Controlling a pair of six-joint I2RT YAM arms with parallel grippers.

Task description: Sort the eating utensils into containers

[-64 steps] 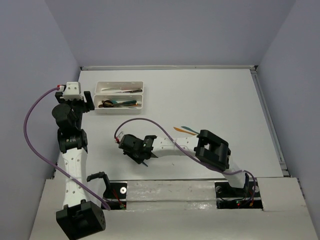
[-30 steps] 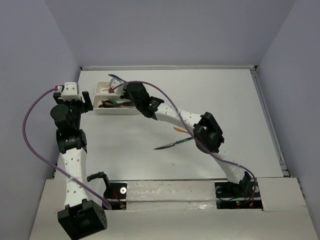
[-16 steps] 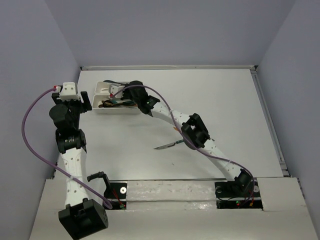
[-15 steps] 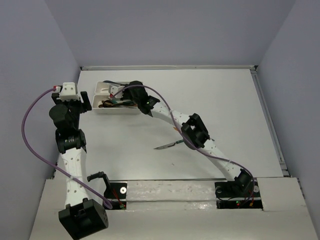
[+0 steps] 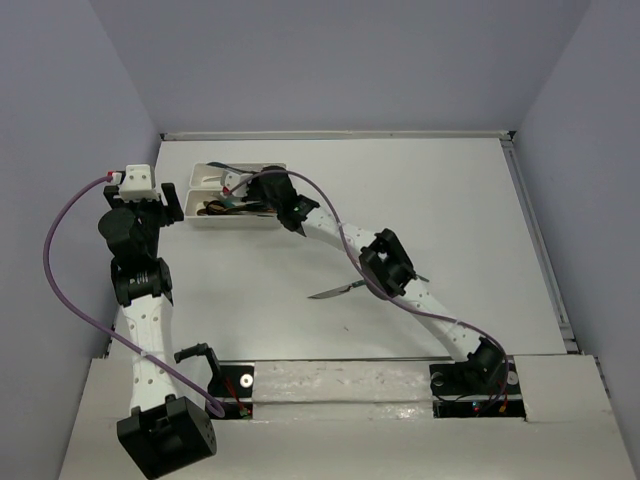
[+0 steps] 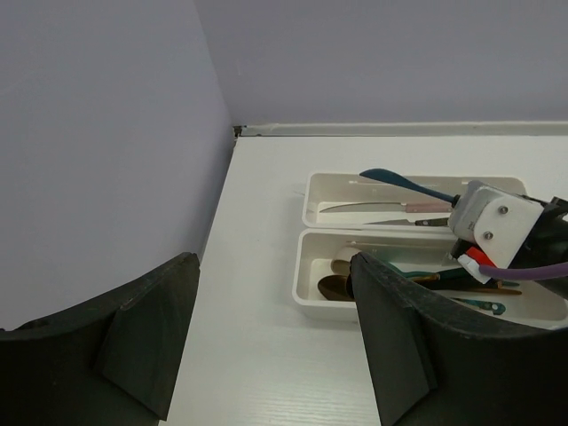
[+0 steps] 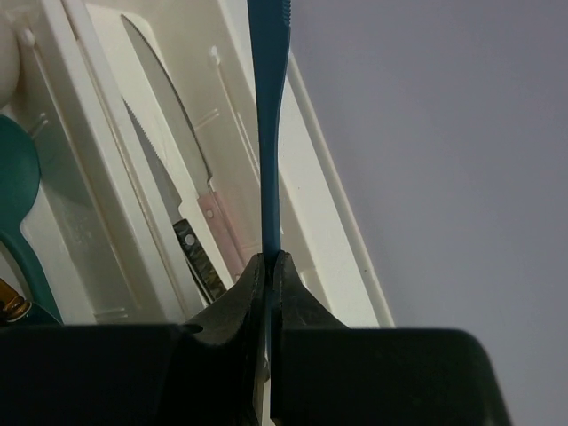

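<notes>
Found the right gripper (image 7: pixel 269 266) pinched fully together on the handle of a dark blue utensil (image 7: pixel 268 133); saw that utensil held above the far tray (image 7: pixel 232 133), clear of its floor; from the left wrist view, saw it tilted, with its wider end raised over the tray's far wall; could not tell spoon from knife.

Placed both white trays side by side, long walls touching, near the far left corner of the worktop (image 5: pixel 450 200), with the near tray (image 5: pixel 235 224) on the arms' side.

Counted two knives lying flat in the far tray: a pink-handled knife (image 7: pixel 220 229) with a broad silver blade, and beside it a black-handled knife (image 7: pixel 192 250) with a serrated edge; made out in the near tray a teal spoon (image 7: pixel 18 169), a brown spoon (image 6: pixel 333 286) and more mixed handles, too tangled to separate.

Noted the left gripper (image 6: pixel 271 275) spread wide with nothing between its fingers (image 6: pixel 146 346), hovering near the trays' left ends, close to the worktop's left edge.

Spotted one dark knife (image 5: pixel 335 292) lying loose about mid-worktop, toward the near edge, with one end disappearing under the elbow of the right arm (image 5: pixel 330 235).
</notes>
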